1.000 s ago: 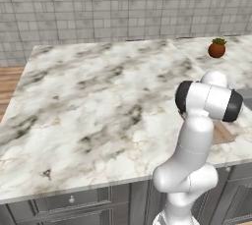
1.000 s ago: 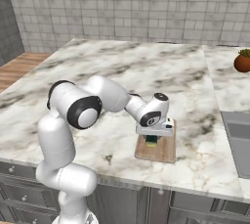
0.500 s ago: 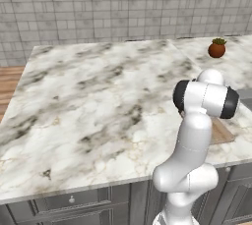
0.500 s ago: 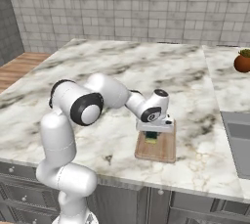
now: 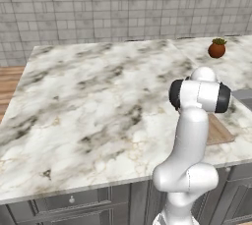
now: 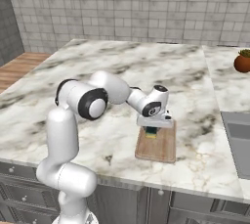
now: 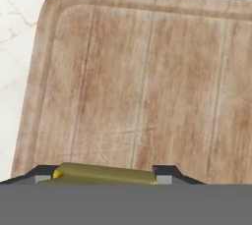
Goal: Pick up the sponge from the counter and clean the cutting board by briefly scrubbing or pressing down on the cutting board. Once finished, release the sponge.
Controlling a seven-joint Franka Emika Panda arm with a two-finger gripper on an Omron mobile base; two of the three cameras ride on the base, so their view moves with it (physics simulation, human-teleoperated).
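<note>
My end effector (image 6: 152, 129) is pinching the sponge (image 6: 151, 131) by its sides, green face up and yellow base down — that puts the soft underside flat against the cutting board (image 6: 161, 148) for scrubbing. In the hand view the sponge (image 7: 103, 174) sits at 6 o'clock between my fingertips, the board (image 7: 142, 86) spreading toward 12. The board lies near the front edge of the tabletop (image 6: 146, 66); a reddish potted plant (image 6: 242, 62) stands well apart at 2 o'clock.

A white robot arm (image 5: 194, 135) is seen rising before the marble counter (image 5: 98, 101); a cutting board (image 5: 219, 129) is partly hidden behind it; a reddish-brown plant pot (image 5: 216, 48) is set far back.
</note>
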